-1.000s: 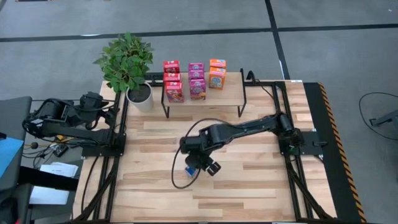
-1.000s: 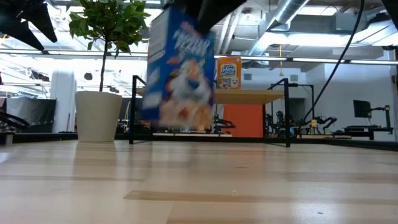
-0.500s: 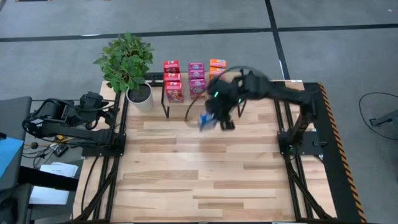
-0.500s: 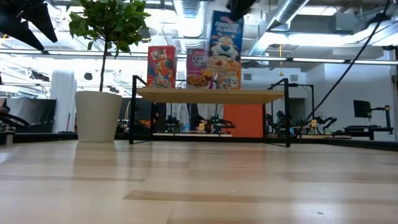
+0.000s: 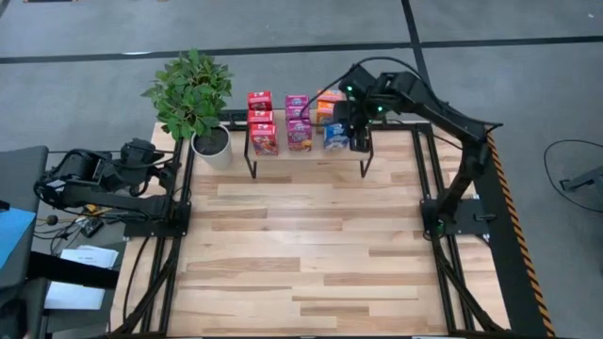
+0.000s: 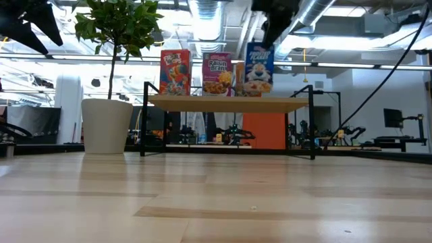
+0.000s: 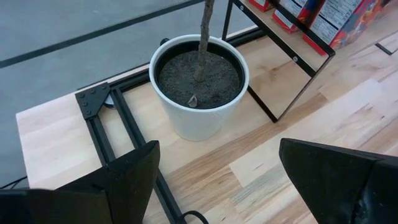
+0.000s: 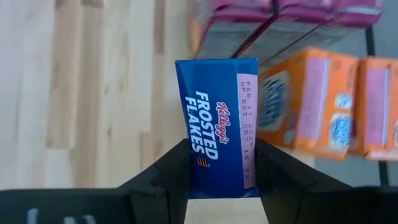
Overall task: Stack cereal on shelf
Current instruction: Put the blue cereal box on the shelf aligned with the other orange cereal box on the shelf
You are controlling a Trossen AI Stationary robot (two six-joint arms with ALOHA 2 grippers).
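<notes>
My right gripper [image 5: 347,132] reaches over the light-wood shelf [image 5: 311,151] and is shut on a blue Frosted Flakes cereal box [image 8: 217,146]. The box stands upright at the shelf's right part [image 6: 259,67], in front of the orange boxes [image 5: 329,104]. Red boxes [image 5: 261,121] and magenta boxes [image 5: 299,118] stand in rows on the shelf's left and middle. My left gripper [image 7: 214,186] is open and empty at the table's left edge, next to the white plant pot [image 7: 199,93]. My right gripper pinches the blue box's top end [image 8: 189,168] between its two fingers, one on each long side of the top panel. The fingers come from above, pointing down. The box hangs upright with its bottom edge [image 6: 259,93] at the shelf board; whether it rests there I cannot tell.
A potted plant [image 5: 193,99] stands at the shelf's left end. Black metal frames [image 5: 179,217] run along the table's left and right sides. The shelf's black legs [image 6: 144,121] stand on the plank tabletop [image 5: 301,254].
My right gripper has carried the blue box from low over the table's near middle up and toward the far edge, to the shelf's right part. The box stands upright there now, in front of the orange boxes. The gripper has stayed shut on it.
</notes>
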